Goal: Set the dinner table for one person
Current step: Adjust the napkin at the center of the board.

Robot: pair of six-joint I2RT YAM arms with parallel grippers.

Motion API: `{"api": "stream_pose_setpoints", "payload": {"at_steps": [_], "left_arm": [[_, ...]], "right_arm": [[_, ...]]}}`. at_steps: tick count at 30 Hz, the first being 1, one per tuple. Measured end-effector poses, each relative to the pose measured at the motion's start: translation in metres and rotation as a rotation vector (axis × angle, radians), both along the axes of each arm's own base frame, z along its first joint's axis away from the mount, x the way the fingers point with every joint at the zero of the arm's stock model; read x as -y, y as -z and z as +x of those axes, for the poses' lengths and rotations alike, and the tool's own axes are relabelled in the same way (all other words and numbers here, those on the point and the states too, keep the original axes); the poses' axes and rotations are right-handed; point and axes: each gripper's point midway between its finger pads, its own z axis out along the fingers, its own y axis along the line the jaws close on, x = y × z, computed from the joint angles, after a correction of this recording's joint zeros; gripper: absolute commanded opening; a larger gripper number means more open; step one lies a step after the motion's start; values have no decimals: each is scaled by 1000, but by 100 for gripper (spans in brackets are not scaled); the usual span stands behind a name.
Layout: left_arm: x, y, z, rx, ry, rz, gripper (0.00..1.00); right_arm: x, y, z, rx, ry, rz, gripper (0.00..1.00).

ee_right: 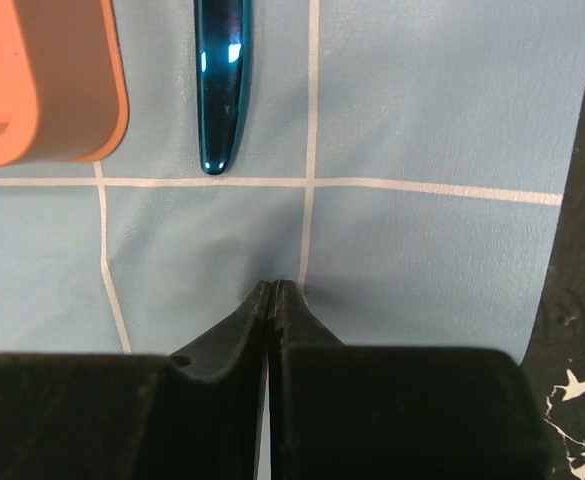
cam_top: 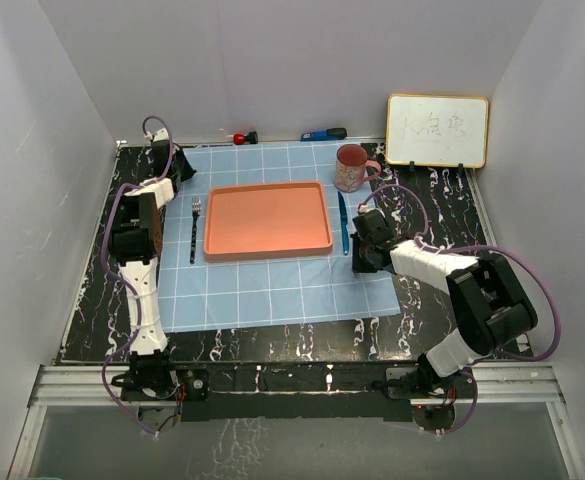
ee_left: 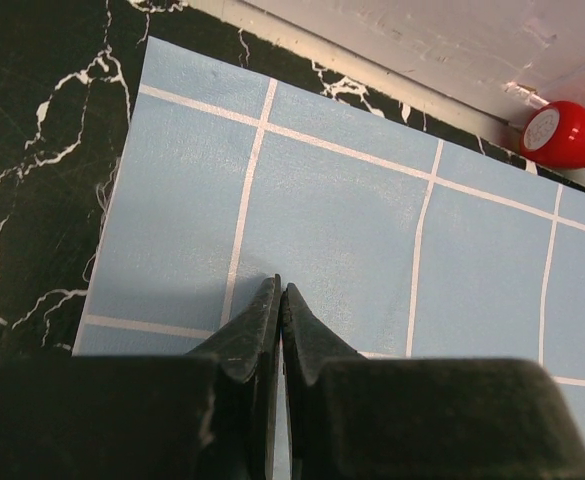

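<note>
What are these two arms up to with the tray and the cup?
Two robot arms are pulling at the cloth on the dinner table. An orange tray sits on the blue cloth, a fork on its left, a blue-handled utensil on its right, a pink mug by its far right corner. Both arms hold the cloth: the left gripper and right gripper are both shut on it.
</note>
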Motion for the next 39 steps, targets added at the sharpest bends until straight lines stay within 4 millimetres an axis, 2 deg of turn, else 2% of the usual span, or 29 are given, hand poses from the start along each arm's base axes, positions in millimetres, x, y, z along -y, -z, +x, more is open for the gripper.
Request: {"api": "stream_pose_setpoints", "payload": {"at_steps": [6, 20, 39], "left_arm": [[3, 0, 8, 21, 12, 3, 0], [5, -1, 9, 26, 25, 20, 0], [12, -1, 22, 26, 63, 50, 0]], "right_arm": [[-13, 3, 1, 8, -26, 3, 0], [-51, -2, 10, 44, -85, 42, 0], [-52, -1, 6, 21, -91, -3, 0]]}}
